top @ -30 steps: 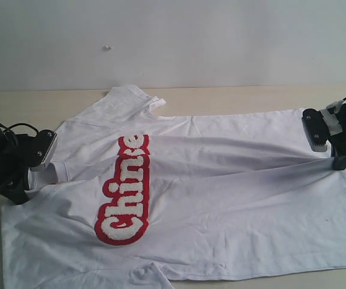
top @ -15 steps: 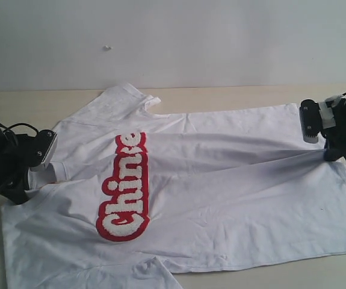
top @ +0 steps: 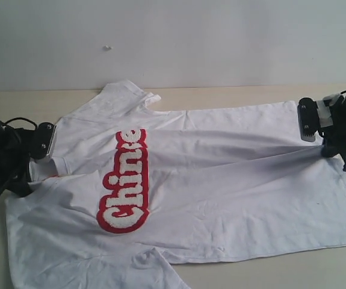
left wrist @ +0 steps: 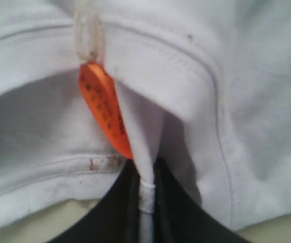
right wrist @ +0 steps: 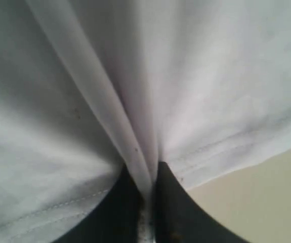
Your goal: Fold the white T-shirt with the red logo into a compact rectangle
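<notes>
The white T-shirt (top: 221,180) lies spread across the table, collar to the left and hem to the right. Its red logo (top: 123,182) runs as a fuzzy strip with white letters over the chest. My left gripper (top: 35,158) is shut on a pinched fold of the collar (left wrist: 146,167), beside the small orange tag (left wrist: 105,109). At the hem, my right gripper (top: 328,144) is shut on a bunched ridge of white cloth (right wrist: 142,162). A taut crease runs through the shirt between the two grips.
The beige tabletop (top: 269,96) shows behind the shirt and at the front right corner (top: 293,274). A pale wall (top: 173,42) rises behind the table. One sleeve (top: 124,95) lies toward the back, another (top: 154,271) at the front edge.
Both grippers kept their hold and drew the shirt a little toward the back of the table; the hem's front edge has moved up and the crease between the grips is tauter.
</notes>
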`<state>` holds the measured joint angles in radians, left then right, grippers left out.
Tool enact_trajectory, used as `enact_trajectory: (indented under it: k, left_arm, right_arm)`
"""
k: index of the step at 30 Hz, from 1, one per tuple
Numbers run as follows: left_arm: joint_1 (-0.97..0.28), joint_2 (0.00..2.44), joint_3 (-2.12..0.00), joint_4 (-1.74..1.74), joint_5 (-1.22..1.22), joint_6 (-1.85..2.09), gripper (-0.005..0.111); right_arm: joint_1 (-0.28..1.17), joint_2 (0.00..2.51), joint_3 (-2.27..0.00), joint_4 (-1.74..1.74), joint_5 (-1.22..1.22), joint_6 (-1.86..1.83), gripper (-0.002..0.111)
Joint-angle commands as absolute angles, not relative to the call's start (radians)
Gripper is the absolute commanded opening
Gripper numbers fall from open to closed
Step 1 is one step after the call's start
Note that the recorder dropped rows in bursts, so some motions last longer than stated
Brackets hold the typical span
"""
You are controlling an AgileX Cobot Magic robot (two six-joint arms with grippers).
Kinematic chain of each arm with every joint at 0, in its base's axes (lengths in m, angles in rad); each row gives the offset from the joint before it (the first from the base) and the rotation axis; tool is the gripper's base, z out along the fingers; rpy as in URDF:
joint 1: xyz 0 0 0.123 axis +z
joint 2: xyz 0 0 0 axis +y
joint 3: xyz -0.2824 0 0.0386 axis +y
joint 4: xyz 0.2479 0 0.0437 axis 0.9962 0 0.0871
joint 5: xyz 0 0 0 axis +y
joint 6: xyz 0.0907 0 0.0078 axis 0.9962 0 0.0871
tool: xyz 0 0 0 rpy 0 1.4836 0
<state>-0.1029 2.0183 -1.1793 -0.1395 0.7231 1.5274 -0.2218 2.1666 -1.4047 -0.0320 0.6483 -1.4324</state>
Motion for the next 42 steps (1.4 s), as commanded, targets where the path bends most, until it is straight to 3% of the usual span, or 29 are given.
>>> enact_trajectory:
  k: [1, 14, 27, 42]
  left_arm:
    - [-0.101, 1.981, -1.175, -0.120, 0.642, 1.491, 0.000]
    - [-0.101, 1.787, -1.175, -0.094, 0.570, 1.370, 0.000]
    - [-0.101, 1.540, -1.175, 0.286, 0.589, 0.868, 0.000]
    - [-0.101, 1.281, -1.175, 0.288, 0.632, 0.810, 0.000]
  right_arm:
    - [-0.222, 2.124, -1.395, -0.033, 0.642, -1.427, 0.000]
    - [-0.222, 1.913, -1.395, 0.048, 0.669, -1.429, 0.000]
    - [-0.222, 1.679, -1.395, 0.173, 0.665, -1.427, 0.000]
    - [-0.222, 1.451, -1.395, 0.233, 0.608, -1.314, 0.000]
